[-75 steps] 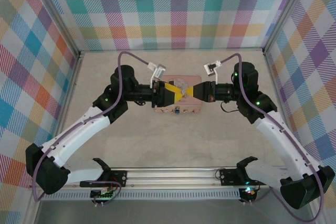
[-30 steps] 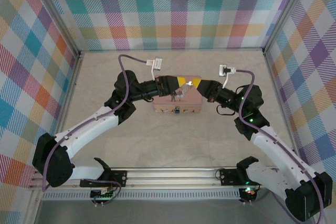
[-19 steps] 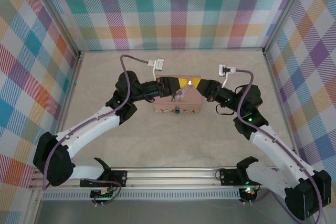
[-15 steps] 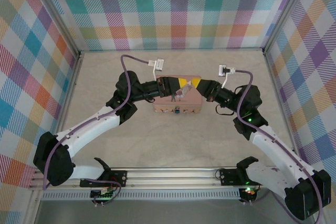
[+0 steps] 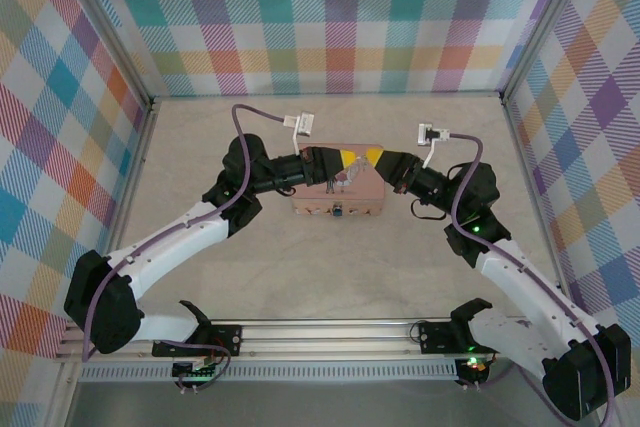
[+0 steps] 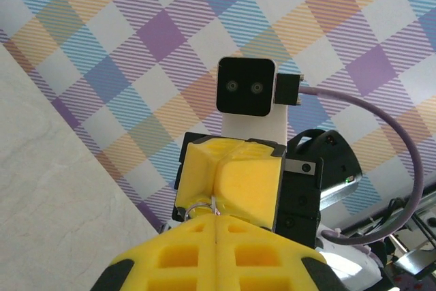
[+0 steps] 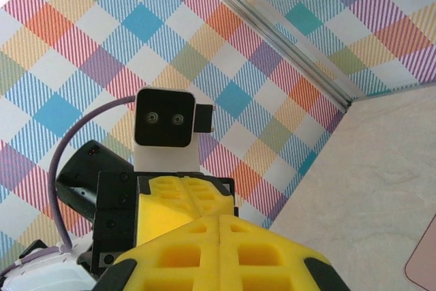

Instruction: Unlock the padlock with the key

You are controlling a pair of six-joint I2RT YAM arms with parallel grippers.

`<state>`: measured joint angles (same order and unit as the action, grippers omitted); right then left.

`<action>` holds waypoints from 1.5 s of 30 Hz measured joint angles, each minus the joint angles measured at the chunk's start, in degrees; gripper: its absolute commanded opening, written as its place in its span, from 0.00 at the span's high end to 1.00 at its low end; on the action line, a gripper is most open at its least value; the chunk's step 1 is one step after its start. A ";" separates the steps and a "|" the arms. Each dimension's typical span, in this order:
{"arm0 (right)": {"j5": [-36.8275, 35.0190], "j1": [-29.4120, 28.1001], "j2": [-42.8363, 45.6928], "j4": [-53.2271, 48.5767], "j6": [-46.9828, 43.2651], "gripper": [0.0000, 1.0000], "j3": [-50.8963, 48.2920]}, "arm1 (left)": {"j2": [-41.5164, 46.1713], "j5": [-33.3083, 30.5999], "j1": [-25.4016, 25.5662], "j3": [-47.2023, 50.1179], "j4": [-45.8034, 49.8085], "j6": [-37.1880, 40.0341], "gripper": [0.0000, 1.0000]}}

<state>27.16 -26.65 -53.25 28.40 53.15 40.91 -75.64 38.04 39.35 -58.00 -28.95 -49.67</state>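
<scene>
Top external: left fingers (image 5: 347, 156) and right fingers (image 5: 373, 156) are meeting above pink tin (image 5: 340, 203).
Left wrist: both pairs are pressing closed, small ring (image 6: 201, 208) between.

Legend: 2 grippers (left gripper (image 5: 347, 156), right gripper (image 5: 374, 156)); 1 pink tin (image 5: 365, 192); 2 purple cables (image 5: 237, 117) (image 5: 470, 142); 2 wrist cameras (image 5: 298, 124) (image 5: 428, 133); 1 small metal ring (image 6: 201, 208).
</scene>
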 measured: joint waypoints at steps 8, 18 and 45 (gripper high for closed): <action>-2.71 0.00 3.93 -13.14 -4.61 0.30 0.72 | 0.11 -2.25 0.20 -5.11 16.31 9.79 1.00; -5.44 0.66 4.33 -32.46 -14.10 0.37 5.55 | 0.11 -2.51 0.22 -11.98 40.70 23.17 1.00; 20.15 3.43 0.15 -18.10 -9.90 0.70 1.92 | 0.26 8.66 0.22 -11.91 41.90 25.27 1.00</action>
<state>47.31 -23.22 -53.10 10.31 43.24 42.83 -75.37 46.70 39.57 -69.91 12.95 -24.40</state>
